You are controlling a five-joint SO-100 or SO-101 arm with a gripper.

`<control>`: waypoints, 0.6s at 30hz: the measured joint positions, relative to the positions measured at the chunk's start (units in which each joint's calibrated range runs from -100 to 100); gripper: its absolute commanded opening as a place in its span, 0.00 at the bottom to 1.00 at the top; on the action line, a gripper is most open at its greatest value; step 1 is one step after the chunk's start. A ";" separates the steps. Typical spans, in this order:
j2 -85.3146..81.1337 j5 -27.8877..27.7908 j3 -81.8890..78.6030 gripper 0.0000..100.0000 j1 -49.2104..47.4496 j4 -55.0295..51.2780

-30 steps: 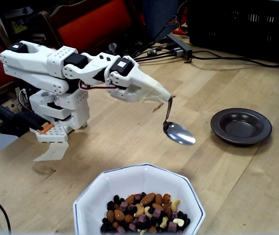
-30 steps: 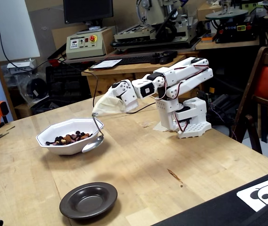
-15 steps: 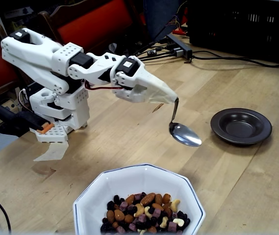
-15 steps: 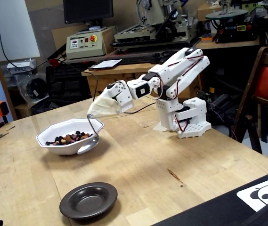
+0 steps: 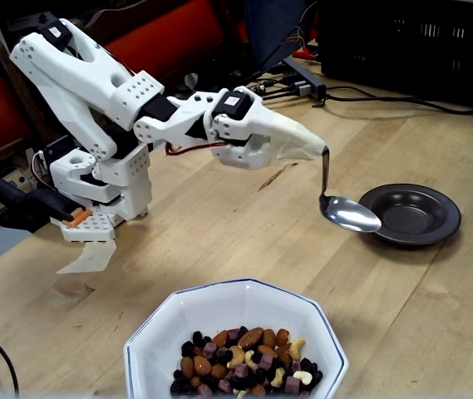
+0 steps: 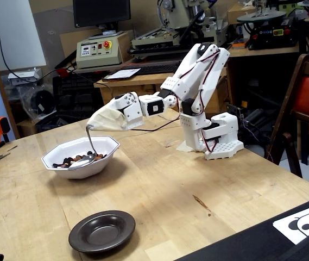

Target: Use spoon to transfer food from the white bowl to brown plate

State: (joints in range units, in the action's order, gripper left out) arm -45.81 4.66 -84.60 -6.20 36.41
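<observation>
Silver spoon (image 5: 349,213) empty, handle clenched in gripper (image 5: 317,150). Swung outward from a second ago, hung between white bowl (image 5: 219,312) and brown plate (image 5: 419,218). Food (image 5: 244,362) all in bowl; scoop probably pending.

**Soft indoor light, mild blur**

Both fixed views are evenly lit by diffuse light from above; the table (image 5: 436,316) reads bright and warm. Shadows are faint and soft-edged, pooling under the bowl (image 6: 111,147) and arm base. Glare shows on the spoon (image 5: 350,213), on the plate (image 5: 409,213) rim, and on the bowl's glossy inner wall (image 5: 219,312). The white arm is near overexposed in a fixed view. The backgrounds are dimmer, and darkest behind the table in a fixed view. Detail is slightly soft with compression noise; no strong edge distortion is evident.
</observation>
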 measured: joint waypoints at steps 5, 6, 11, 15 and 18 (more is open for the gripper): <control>6.35 0.00 -2.44 0.03 0.00 11.24; 7.73 0.00 -2.53 0.03 0.00 13.25; 15.11 0.00 -2.61 0.03 0.07 20.63; 21.73 -1.90 -2.36 0.03 0.07 24.09; 25.08 -4.40 -1.01 0.03 0.07 24.97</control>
State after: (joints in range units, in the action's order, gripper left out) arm -20.74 0.27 -85.61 -6.13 61.38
